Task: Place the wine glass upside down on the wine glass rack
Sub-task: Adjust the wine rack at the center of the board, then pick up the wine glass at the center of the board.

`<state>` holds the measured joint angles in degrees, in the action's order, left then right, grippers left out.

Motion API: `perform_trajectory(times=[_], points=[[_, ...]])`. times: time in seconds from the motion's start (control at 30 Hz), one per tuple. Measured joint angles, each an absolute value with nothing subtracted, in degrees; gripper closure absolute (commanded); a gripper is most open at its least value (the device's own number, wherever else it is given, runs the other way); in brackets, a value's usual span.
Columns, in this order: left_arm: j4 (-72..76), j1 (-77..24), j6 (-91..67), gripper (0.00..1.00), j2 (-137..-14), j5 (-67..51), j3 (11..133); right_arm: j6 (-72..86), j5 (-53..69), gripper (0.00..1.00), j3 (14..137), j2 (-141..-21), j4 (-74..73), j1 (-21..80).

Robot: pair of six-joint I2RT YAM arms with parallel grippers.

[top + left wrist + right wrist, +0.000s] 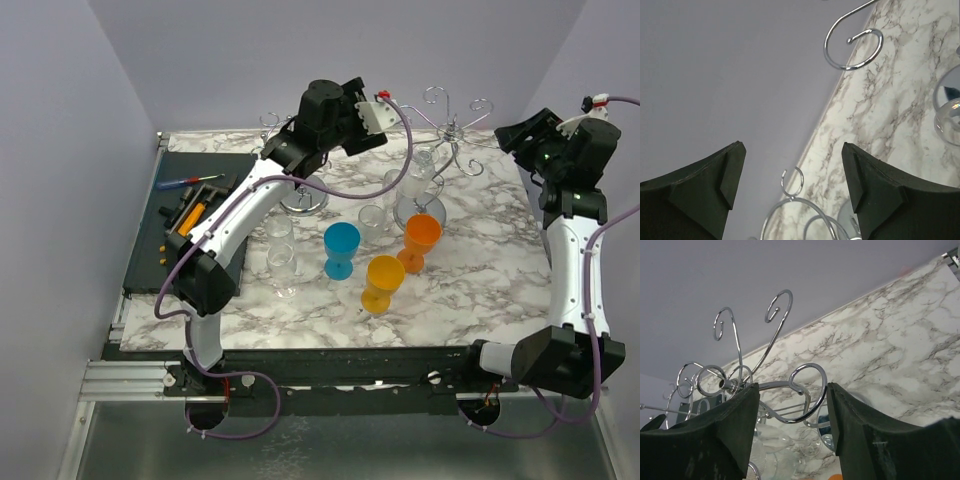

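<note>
My left gripper (792, 170) stands wide, its matte black fingers (725, 172) framing only the wall, chrome hooks and the veined marble table (900, 100). The right gripper (792, 395) is parted too and grips nothing; the chrome wire rack (730, 385), all curled hooks, sits just beyond it. The clear wine glass (422, 172) seems to hang bowl-down among the rack's arms. A blue goblet (341, 245), a yellow goblet (385, 278) and an orange goblet (421, 238), all opaque plastic, stand in front.

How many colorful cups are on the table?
3. The blue cup stands in the middle of the marble table, the yellow cup nearer the front to its right, the orange cup farther right. None seems hidden.
</note>
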<state>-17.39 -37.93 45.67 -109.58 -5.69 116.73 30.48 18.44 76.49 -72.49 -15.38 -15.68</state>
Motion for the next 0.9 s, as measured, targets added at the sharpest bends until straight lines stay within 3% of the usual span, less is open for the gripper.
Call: perform_trajectory(times=[0.1, 0.23, 0.33, 0.63, 0.9], points=[[-20.6, -36.9, 40.5, 0.14, -108.3, -5.0, 116.5, 29.9, 18.3, 0.32, 78.0, -72.4, -16.6, -15.7], [-24.9, -36.5, 32.5, 0.14, -107.9, -5.3, 116.5, 29.1, 17.7, 0.12, 80.2, -71.7, -18.0, -15.7], [-28.0, -36.6, 26.7, 0.15, -107.9, -6.5, 116.6, 28.4, 16.7, 0.06, 81.4, -70.0, -19.5, -15.7], [-34.2, -36.6, 12.5, 0.18, -115.1, -11.4, 126.9, 26.9, 12.6, 0.06, 84.0, -62.7, -22.9, -15.7], [-36.8, -36.6, 5.5, 0.19, -120.8, -12.9, 128.0, 26.3, 9.1, 0.08, 81.7, -56.9, -23.2, -15.7]])
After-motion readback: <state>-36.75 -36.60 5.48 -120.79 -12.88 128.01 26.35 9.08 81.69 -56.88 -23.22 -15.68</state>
